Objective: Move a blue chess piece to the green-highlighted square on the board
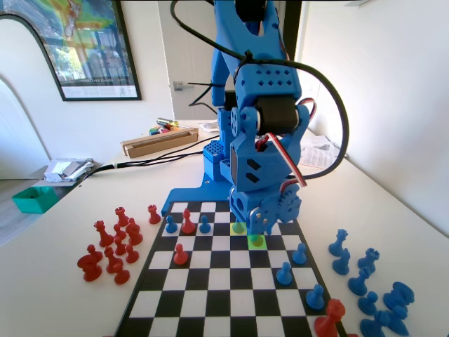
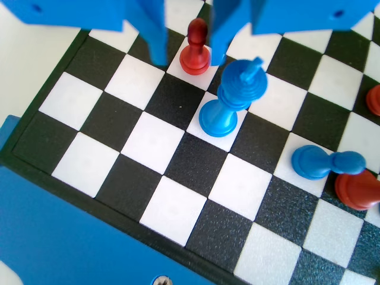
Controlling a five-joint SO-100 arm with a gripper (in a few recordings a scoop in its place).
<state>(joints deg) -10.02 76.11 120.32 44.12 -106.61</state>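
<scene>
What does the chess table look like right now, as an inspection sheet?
Surface: board lies flat on white table.
Job's things: tall blue piece upright on a white square; green square under the arm.
Clutter: red pieces left of the board, blue pieces right of it, fixed view; cardboard box; green tray.
Gripper: gripper nearly shut, closing on a red pawn.
Cables: black cable loops off the arm.
Surroundings: framed poster, door.
</scene>
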